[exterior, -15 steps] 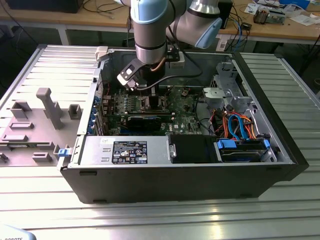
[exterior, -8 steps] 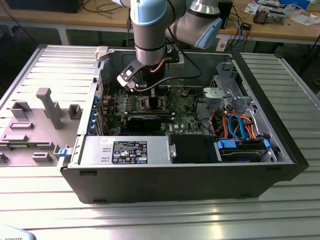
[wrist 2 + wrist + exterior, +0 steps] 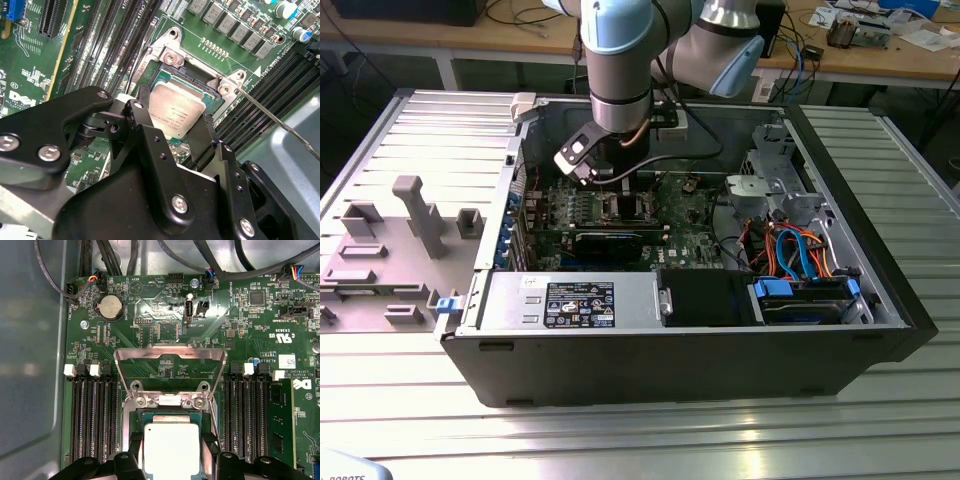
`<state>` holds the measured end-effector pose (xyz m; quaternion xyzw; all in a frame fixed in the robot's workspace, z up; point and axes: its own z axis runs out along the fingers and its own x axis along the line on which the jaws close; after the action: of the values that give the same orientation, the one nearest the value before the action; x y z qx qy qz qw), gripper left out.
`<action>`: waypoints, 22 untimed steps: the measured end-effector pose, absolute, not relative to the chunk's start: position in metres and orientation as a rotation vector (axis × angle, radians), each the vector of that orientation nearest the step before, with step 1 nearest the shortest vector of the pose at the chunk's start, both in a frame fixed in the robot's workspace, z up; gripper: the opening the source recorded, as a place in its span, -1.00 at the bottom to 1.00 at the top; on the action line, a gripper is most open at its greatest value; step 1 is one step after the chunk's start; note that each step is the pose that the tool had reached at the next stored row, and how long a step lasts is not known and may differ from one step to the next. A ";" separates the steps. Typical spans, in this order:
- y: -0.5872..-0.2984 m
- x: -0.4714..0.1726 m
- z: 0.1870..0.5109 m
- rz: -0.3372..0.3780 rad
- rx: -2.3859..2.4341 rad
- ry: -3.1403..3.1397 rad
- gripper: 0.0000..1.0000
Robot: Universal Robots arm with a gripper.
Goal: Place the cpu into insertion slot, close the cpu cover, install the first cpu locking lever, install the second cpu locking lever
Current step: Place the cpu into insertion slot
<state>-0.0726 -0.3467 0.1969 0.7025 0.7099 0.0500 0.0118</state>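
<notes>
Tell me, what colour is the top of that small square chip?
Dull silver-grey with faint print. The chip shows best in the first wrist view.

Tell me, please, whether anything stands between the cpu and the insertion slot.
Nothing visible does: the cpu cover is swung open, clear of the insertion slot, and the cpu lies squarely over the slot's opening.

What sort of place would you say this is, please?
Probably a robotics lab or workshop: an open computer case lies on a ribbed metal table, the arm's gripper holds the cpu over its motherboard, and cluttered wooden benches stand behind.
</notes>
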 end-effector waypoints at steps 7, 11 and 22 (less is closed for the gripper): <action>-0.347 -0.073 0.197 0.156 2.190 2.214 0.08; -0.347 -0.073 0.196 0.157 2.191 2.214 0.22; -0.342 -0.076 0.197 0.157 2.214 2.189 0.22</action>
<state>-0.0761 -0.3422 0.1967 0.7101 0.7022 0.0503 0.0121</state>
